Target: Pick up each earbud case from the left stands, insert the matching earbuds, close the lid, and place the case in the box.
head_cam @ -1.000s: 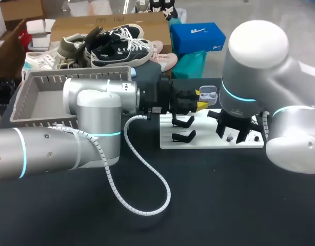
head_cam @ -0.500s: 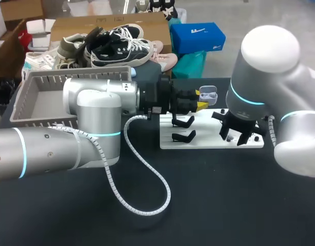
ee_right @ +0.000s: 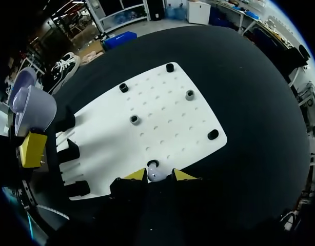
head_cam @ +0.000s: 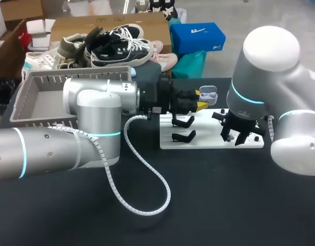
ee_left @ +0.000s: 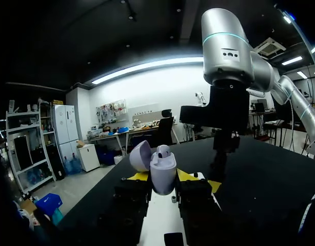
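The left gripper (ee_left: 168, 179) is clamped on a lavender earbud case (ee_left: 163, 173), one yellow-tipped finger on each side of it. The case stands upright between them with its lid (ee_left: 140, 156) swung open to one side, and a seated earbud (ee_left: 163, 150) shows in its top. Below the held case lies the white board (ee_left: 158, 218). Ahead of this gripper, the right arm (ee_left: 227, 66) comes down onto that board.

The right gripper (ee_right: 159, 175) hangs low over the edge of the white board nearest to it. A loose earbud (ee_right: 156, 177) sits right at its tip by a small black socket. Whether the gripper has hold of this earbud cannot be told. Further ahead on the board stand small black pegs (ee_right: 134, 119), apart from one another. Off to one side are the black stands (ee_right: 70, 151), and past them the case in the other gripper. The grey box (head_cam: 29, 84) lies behind the left arm, well apart from both grippers.
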Robot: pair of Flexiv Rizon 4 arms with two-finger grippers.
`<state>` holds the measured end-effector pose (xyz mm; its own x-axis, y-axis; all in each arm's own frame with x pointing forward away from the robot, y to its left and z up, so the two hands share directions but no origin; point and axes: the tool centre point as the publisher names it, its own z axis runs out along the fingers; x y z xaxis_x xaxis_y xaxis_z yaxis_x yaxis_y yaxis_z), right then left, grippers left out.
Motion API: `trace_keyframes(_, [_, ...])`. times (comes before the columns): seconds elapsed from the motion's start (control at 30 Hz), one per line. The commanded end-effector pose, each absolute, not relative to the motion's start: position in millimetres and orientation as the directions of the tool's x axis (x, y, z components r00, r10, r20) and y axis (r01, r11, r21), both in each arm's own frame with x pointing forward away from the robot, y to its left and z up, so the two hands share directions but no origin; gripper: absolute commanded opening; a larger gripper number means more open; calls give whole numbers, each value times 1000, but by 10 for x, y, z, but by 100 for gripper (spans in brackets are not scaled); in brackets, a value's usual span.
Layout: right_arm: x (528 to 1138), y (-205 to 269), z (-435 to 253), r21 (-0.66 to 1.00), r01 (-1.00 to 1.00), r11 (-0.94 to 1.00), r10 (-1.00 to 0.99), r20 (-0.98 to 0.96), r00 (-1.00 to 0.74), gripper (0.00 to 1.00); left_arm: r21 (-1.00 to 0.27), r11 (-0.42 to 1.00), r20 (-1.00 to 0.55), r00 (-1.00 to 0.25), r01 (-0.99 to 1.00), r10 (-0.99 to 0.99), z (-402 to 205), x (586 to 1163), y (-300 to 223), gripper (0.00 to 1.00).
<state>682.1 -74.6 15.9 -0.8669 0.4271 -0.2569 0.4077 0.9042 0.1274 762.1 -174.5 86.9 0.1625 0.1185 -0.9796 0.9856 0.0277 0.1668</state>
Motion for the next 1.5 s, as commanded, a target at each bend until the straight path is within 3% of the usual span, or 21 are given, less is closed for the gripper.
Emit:
trace_keyframes(0.03, [6838,-737,140,127,408,904,427,-254,-868,26,168,28,-980,164,985,117,863,7626,-1746,0])
trace_keyframes(0.4, [6859,-726,85,126,408,904,427,-242,-871,31,168,28,-980,164,985,117,863,7626,-1746,0])
trace_keyframes(0.63, [6879,-737,58,124,413,902,432,-235,-871,20,168,28,-980,164,985,117,863,7626,-1746,0])
trace_keyframes(0.83, [6901,-753,55,124,419,899,437,-233,-869,22,168,28,-980,164,985,117,863,7626,-1746,0])
trace_keyframes(1.03, [6909,-758,63,122,420,899,438,-234,-868,17,168,28,-980,164,985,117,863,7626,-1746,0])
trace_keyframes(1.33, [6875,-781,71,126,428,895,446,-232,-865,34,168,28,-980,164,985,117,863,7626,-1746,0])
trace_keyframes(1.5, [6860,-802,109,131,433,892,452,-240,-859,34,168,28,-980,164,985,117,863,7626,-1746,0])
